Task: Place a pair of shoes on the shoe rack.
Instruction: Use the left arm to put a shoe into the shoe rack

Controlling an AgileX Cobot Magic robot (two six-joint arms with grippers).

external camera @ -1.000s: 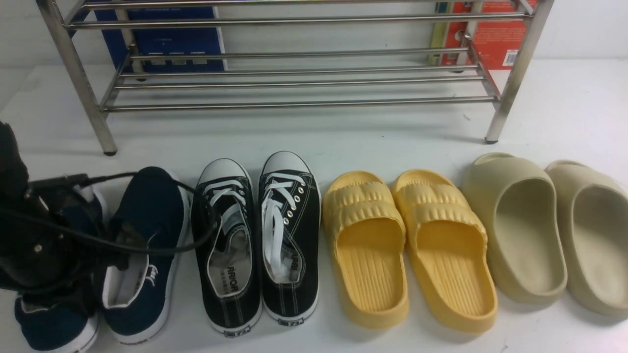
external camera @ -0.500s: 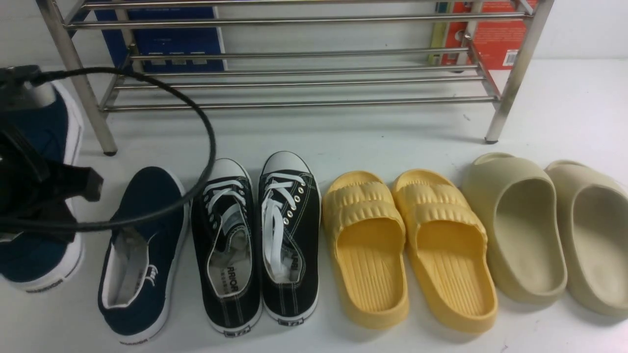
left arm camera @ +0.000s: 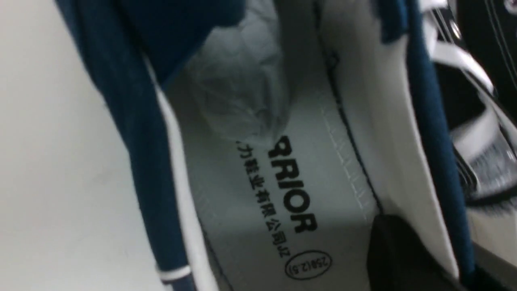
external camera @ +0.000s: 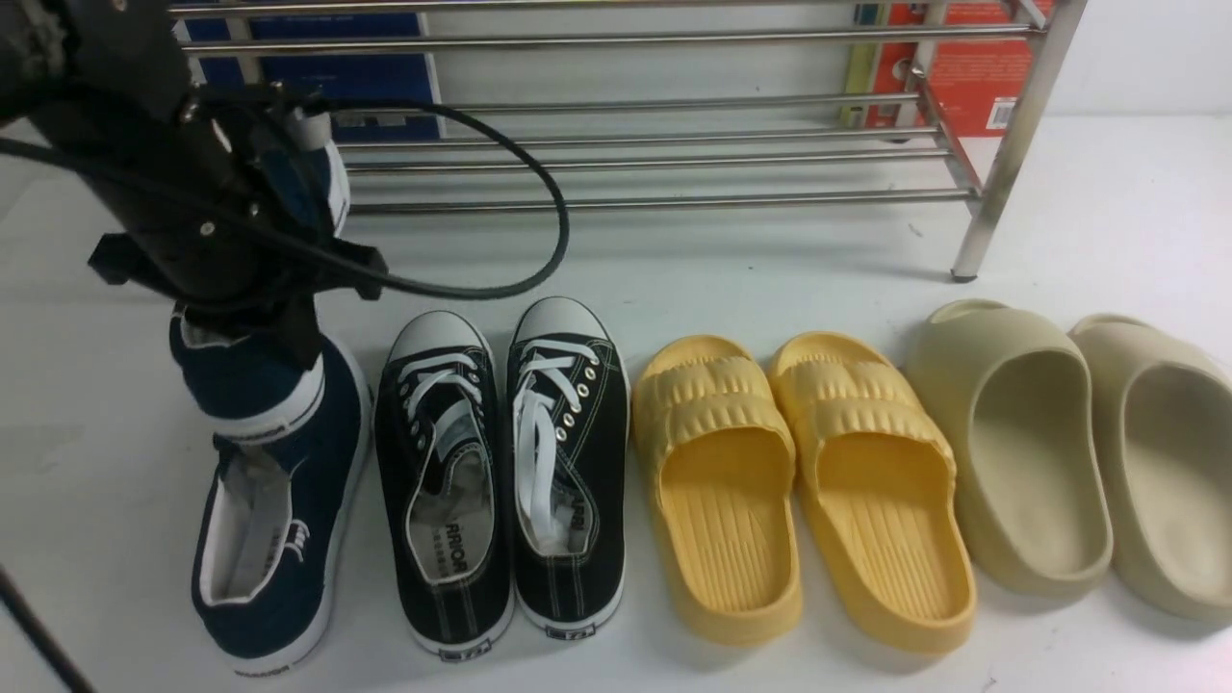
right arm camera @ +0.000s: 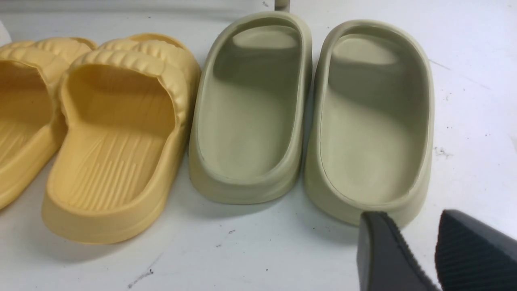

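Observation:
One navy slip-on shoe [external camera: 243, 383] hangs in the air, toe pointing at the shoe rack [external camera: 674, 201], heel over its mate. My left gripper [external camera: 252, 325] is shut on its side wall; in the left wrist view one dark finger [left arm camera: 398, 252] sits inside on the white insole [left arm camera: 258, 226]. The other navy shoe [external camera: 279, 549] rests on the table at the front left. My right gripper [right arm camera: 420, 230] is open and holds nothing, just off the heel of a beige slide [right arm camera: 371, 121]; it is out of the front view.
Black lace-up sneakers [external camera: 500, 472], yellow slides [external camera: 799, 481] and beige slides [external camera: 1078, 452] stand in a row to the right of the navy shoe. A blue box [external camera: 385, 77] and a red box [external camera: 972, 67] stand behind the rack. A black cable [external camera: 539, 260] loops from the left arm.
My left arm has lifted the navy shoe from the table at the far left and carried it up and rightward, toward the rack. The rest has not moved.

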